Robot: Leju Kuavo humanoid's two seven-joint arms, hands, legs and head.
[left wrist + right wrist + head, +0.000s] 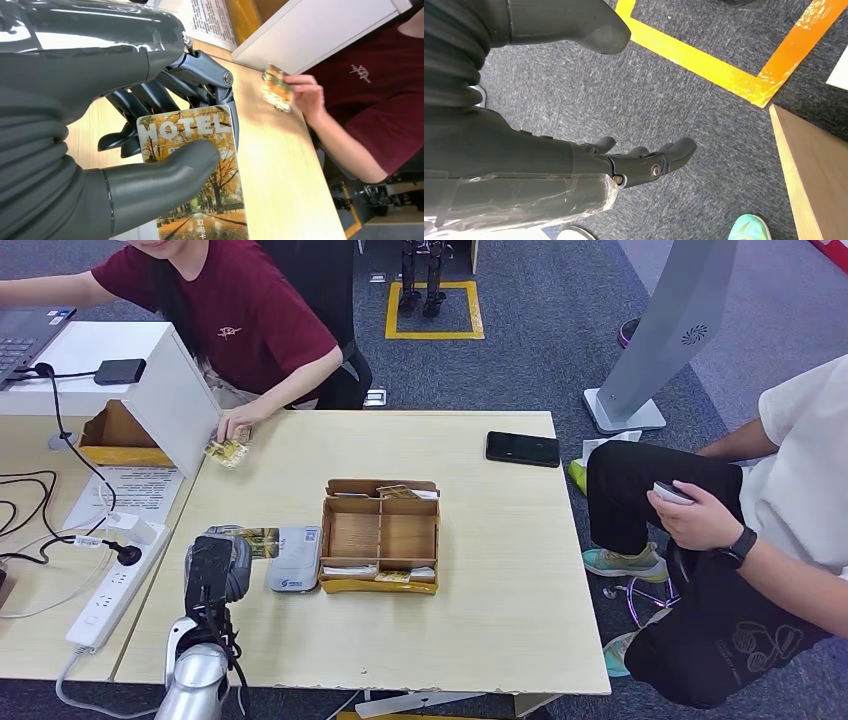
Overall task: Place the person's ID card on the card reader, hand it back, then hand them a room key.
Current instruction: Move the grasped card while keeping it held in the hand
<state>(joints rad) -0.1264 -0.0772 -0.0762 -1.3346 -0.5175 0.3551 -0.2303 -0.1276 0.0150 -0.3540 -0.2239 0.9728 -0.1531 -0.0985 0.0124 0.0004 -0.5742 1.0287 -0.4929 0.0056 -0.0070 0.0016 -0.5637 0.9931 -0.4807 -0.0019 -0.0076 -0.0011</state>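
The hotel key card (200,170), printed with autumn trees and the word HOTEL, is pinched in the left hand (150,150): the thumb presses across its face and the dark fingers back it from behind. In the head view the left hand (215,570) sits low over the bench (500,620) beside the grey card reader (296,558), and a strip of the key card (250,538) shows past it.

I judge the card light, thin, stiff and glossy, so it could slide or twist out of a pinch. The grip covers its upper half, leaving the lower end free for the person to take. The card is lifted clear of the bench.

Across the bench the person in the maroon shirt (250,320) holds a patterned card (276,87) at the bench edge near the white box (130,380). A divided wooden tray (380,535) stands just beside the reader.

The right hand (644,160) hangs over grey carpet, fingers loosely apart, holding nothing.
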